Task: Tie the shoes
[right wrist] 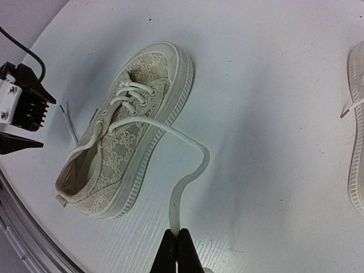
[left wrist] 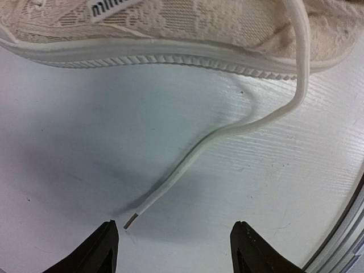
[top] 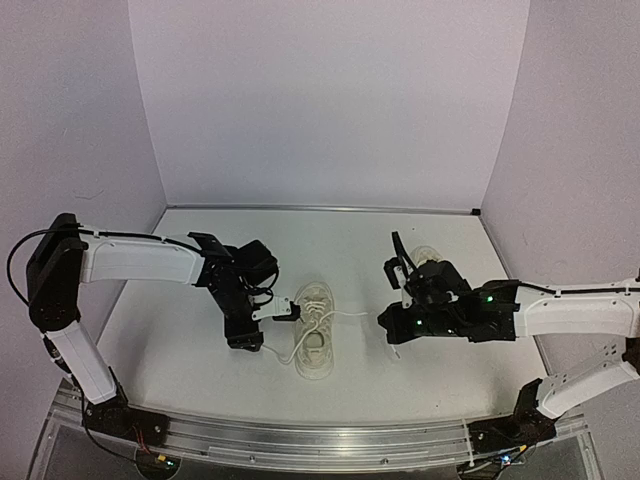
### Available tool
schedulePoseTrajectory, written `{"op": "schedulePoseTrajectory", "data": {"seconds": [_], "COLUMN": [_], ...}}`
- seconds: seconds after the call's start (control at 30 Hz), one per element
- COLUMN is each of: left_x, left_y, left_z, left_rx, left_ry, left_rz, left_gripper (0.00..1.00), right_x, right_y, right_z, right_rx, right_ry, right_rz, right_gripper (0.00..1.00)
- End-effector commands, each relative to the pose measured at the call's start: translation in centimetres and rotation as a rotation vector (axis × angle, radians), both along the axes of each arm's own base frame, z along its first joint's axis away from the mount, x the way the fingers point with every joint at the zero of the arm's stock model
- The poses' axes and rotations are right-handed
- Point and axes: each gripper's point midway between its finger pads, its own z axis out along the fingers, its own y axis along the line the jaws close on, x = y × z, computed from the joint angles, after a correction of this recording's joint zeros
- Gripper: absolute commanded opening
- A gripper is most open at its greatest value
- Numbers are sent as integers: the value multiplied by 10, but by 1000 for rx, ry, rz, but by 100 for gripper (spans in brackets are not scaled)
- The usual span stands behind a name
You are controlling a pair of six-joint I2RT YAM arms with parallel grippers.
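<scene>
One cream-white lace-fabric shoe (top: 316,343) lies on the table between the arms; it also shows in the right wrist view (right wrist: 126,133). My right gripper (right wrist: 177,238) is shut on the end of its right lace (right wrist: 193,170), which runs slack in a curve back to the eyelets. In the top view the right gripper (top: 386,322) is to the right of the shoe. My left gripper (left wrist: 177,250) is open and empty beside the shoe's side (left wrist: 170,34). The left lace (left wrist: 227,129) lies on the table, its tip just ahead of the left finger (left wrist: 102,247). The second shoe (top: 426,257) lies behind the right arm.
The second shoe's sole edge shows at the right of the right wrist view (right wrist: 357,142). The table's metal front rail (top: 330,440) runs along the near edge. Purple walls enclose the white table (top: 330,240) at back and sides.
</scene>
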Motion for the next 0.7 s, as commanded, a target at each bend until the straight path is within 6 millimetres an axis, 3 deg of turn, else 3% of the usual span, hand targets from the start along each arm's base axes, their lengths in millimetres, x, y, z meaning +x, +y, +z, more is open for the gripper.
{"op": "schedulePoseTrajectory", "data": {"seconds": [0.0,0.23,0.47,0.67], "left_x": [5,9,4,-5], "left_y": [-8,-8,-8,-6], "left_z": [-2,-28,-50,-60], "left_rx": [-44,-22,15,25], "left_ry": [-33,5,77,134], "left_rz": [-86,-117,-122,-115], "left_gripper": [68,66,56,29], "right_x": [-3,-6,-6,-7], "right_y": [-7,-10,-17,-20], "right_z": [4,3,10,11], "right_rx": [16,22,34,32], "right_ry": [3,10,-5,-1], "right_rz": [-23,-28,-51,-56], "right_gripper": [0,0,0,0]}}
